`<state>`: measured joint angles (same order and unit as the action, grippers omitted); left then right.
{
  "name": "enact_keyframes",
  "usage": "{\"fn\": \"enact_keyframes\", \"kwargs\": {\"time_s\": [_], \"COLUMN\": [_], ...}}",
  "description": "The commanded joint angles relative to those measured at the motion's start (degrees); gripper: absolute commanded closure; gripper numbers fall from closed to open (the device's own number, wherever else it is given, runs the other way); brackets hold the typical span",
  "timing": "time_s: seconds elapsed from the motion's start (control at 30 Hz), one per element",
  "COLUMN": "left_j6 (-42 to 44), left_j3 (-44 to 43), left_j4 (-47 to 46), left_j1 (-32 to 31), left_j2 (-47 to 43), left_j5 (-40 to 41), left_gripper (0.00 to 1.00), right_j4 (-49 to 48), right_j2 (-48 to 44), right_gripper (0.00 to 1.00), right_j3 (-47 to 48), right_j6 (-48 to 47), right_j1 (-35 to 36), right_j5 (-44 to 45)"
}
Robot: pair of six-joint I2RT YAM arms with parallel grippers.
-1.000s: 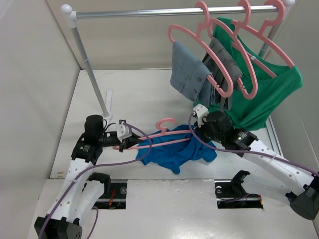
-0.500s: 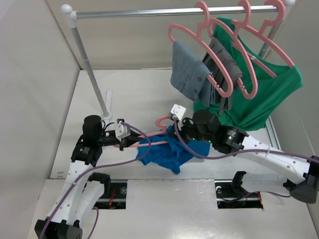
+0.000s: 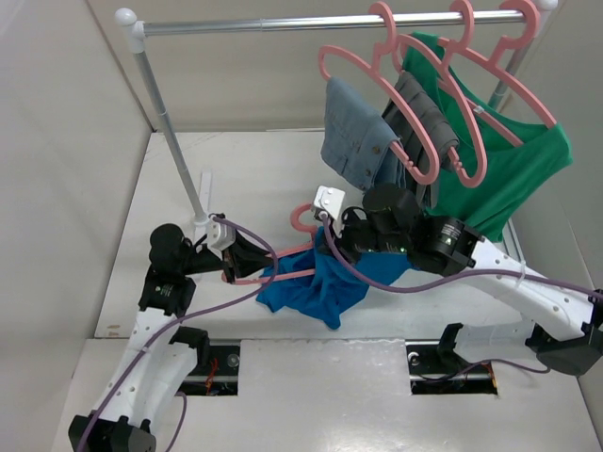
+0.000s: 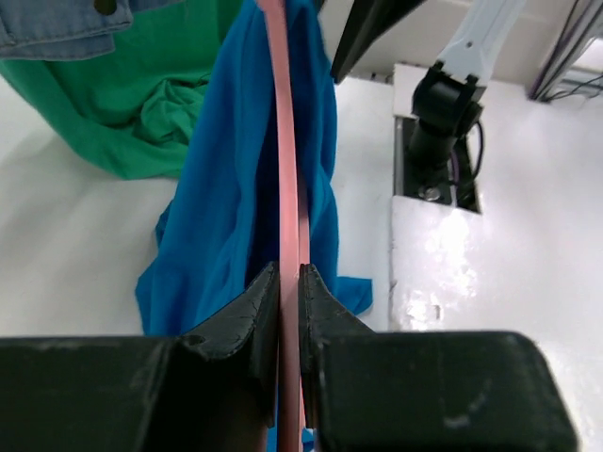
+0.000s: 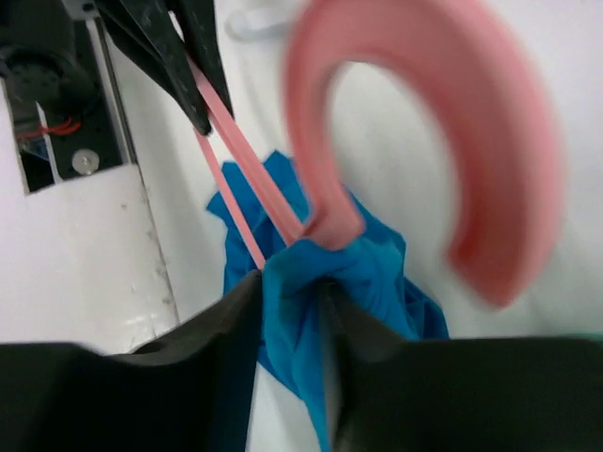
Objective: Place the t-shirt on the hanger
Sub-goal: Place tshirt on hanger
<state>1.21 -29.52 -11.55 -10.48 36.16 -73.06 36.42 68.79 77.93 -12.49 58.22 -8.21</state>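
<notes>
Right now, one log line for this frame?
left gripper: shut on hanger | right gripper: opening at t-shirt | t-shirt: bunched along hanger

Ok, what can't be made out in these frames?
- Right wrist view: whether the right gripper grips or merely flanks the bright blue fabric t-shirt. The thin pink plastic hanger has a blurred hook.
- Top view: that gripper's tips, hidden under its own wrist.
- Left wrist view: hanger's far end, cut off by the top edge.

Hanger (image 5: 516,141) hook is blurred up close in the right wrist view — we can't make out its edge. Right gripper (image 5: 290,282) & t-shirt (image 5: 377,273) are cut off at btm.
</notes>
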Motion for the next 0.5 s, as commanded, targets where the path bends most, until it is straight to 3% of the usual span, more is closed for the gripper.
{"fn": "enact_keyframes", "kwargs": {"time_s": [0.0, 0.03, 0.13, 0.47], "left_j6": [-15.8, -15.8, -15.8, -14.6], "left_j3": [1.7, 1.7, 2.2, 2.2], "left_j4": [-19.1, -19.1, -19.1, -18.6], "left_j1": [-0.3, -0.3, -0.3, -0.3], "left_j2": [-0.8, -0.8, 0.4, 1.5], "left_j5": [-5.3, -5.3, -6.6, -7.1], "left_gripper": [1.0, 1.0, 1.0, 1.0], "right_j4": [6.1, 6.9, 10.0, 19.6], "right_j2": [-0.1, -0.1, -1.3, -2.3], "right_gripper": [0.63, 0.52, 0.43, 0.25], "right_j3": [3.7, 5.3, 6.1, 11.7], "right_j6": [-1.9, -1.9, -0.8, -0.3], "right_j1": [0.1, 0.1, 0.1, 0.1], "right_j5": [1.9, 2.9, 5.7, 9.3]}}
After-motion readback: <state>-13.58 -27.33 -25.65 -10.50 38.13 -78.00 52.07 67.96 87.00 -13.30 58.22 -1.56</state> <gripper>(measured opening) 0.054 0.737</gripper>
